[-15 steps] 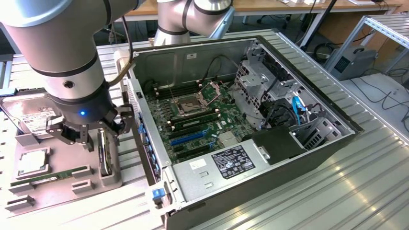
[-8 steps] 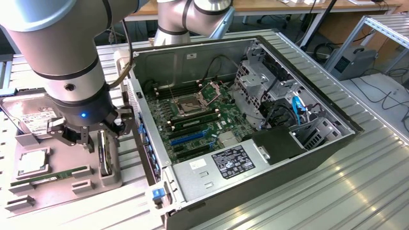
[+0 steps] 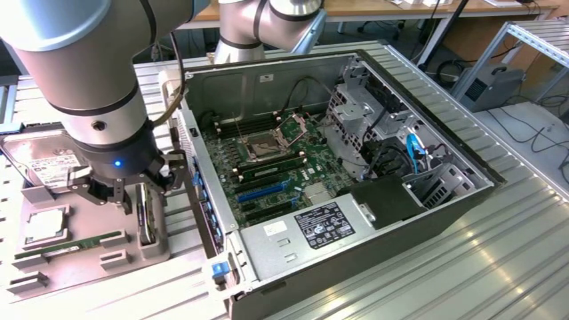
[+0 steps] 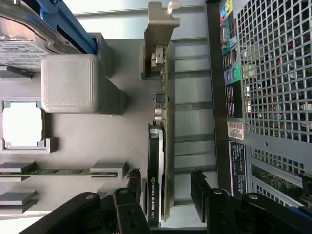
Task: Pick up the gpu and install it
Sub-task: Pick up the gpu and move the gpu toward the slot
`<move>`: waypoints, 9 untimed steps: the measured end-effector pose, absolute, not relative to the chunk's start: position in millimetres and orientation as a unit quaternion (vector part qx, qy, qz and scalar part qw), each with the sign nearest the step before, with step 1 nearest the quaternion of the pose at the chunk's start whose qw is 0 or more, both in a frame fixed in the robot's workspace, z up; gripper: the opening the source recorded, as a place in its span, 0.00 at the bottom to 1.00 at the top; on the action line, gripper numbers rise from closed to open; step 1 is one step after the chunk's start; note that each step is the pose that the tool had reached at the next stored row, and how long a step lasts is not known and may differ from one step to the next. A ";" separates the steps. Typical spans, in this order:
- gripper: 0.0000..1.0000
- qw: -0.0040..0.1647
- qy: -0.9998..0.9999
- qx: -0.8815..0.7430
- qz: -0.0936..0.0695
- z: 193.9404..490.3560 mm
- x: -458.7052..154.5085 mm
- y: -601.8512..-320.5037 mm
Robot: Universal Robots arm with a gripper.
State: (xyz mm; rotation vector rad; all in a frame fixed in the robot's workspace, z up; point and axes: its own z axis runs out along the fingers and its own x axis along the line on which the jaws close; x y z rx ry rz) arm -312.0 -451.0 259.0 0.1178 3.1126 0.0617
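Grey tray (image 4: pixel 92 146): gpu (image 4: pixel 155 165) reads NVIDIA QUADRO; claw (image 4: pixel 165 178) spread astride it.

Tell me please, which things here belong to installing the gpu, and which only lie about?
Belong to the job:
- the gpu, on edge in the gray holder
- the open gripper astride it
- the open computer case

Lying about:
- the hard drive
- the processor chip
- the memory stick
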 end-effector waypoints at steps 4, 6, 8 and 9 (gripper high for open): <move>0.54 0.013 0.999 0.038 0.020 257.0 -312.0 -451.0; 0.54 0.013 0.999 0.038 0.020 256.1 -312.0 -451.0; 0.54 0.013 0.999 0.038 0.020 255.2 -312.0 -451.0; 0.54 0.013 0.999 0.038 0.020 254.7 -312.0 -450.9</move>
